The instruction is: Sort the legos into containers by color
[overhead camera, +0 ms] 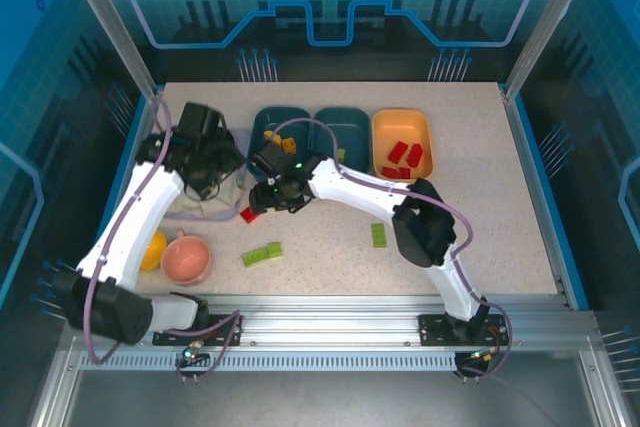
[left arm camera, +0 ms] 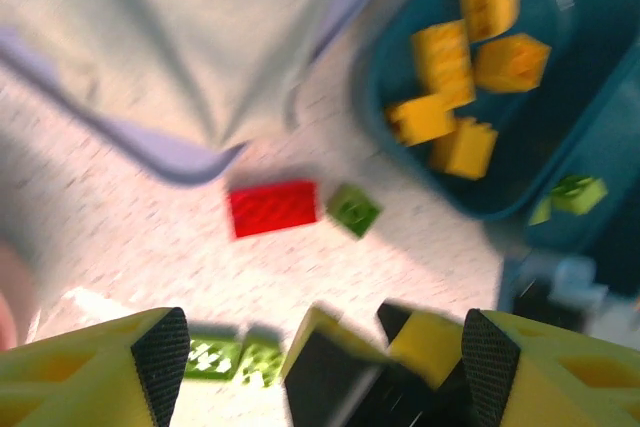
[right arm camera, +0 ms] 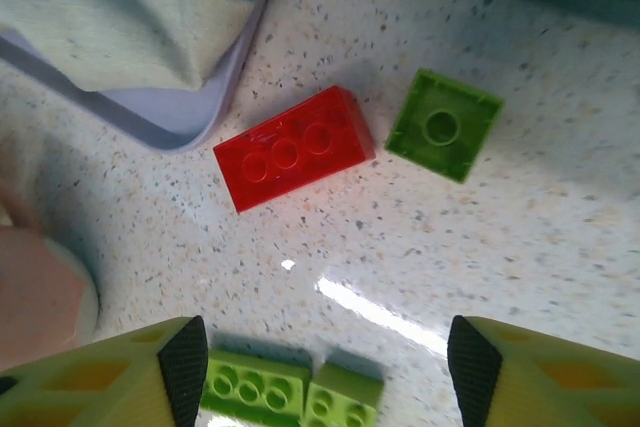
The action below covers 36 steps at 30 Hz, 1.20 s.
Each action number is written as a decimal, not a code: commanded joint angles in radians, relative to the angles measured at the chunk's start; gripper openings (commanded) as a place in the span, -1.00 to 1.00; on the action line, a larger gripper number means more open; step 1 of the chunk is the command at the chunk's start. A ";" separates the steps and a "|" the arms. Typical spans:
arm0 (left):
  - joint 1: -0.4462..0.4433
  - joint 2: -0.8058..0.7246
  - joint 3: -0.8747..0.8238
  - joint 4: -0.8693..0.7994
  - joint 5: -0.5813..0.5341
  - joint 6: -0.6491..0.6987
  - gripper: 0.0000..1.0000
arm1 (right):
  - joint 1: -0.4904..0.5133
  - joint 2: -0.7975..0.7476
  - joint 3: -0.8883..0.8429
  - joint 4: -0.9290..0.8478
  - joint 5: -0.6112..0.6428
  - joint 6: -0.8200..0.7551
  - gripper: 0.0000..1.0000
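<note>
- Left gripper (left arm camera: 325,352): fingers spread, holding nothing (lower edge of frame).
- Right gripper (right arm camera: 328,357): fingers spread, empty, lower edge.
- Red brick (right arm camera: 293,147) and green brick (right arm camera: 444,125): side by side, just apart, frame centre.
- Teal tray (left arm camera: 372,97), upper right: holds yellow bricks (left arm camera: 455,77).
- Orange tray (overhead camera: 376,147), upper centre-right: holds red bricks (overhead camera: 402,157).

Your speckled table (overhead camera: 500,197) carries two teal trays (overhead camera: 345,125), an orange tray (overhead camera: 400,127), a pink bowl (overhead camera: 187,259), one red brick (overhead camera: 248,214), green bricks (overhead camera: 262,253).
</note>
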 commanded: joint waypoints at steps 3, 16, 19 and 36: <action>0.000 -0.232 -0.148 -0.054 -0.031 -0.075 0.51 | 0.043 0.113 0.165 -0.100 0.078 0.285 0.49; 0.000 -0.523 -0.209 -0.196 -0.031 -0.076 0.51 | 0.037 0.342 0.434 -0.193 0.154 0.654 0.63; 0.000 -0.539 -0.207 -0.211 -0.028 -0.068 0.51 | 0.036 0.395 0.500 -0.226 0.164 0.685 0.63; 0.000 -0.526 -0.205 -0.197 -0.017 -0.055 0.50 | 0.041 0.412 0.496 -0.360 0.167 0.723 -0.05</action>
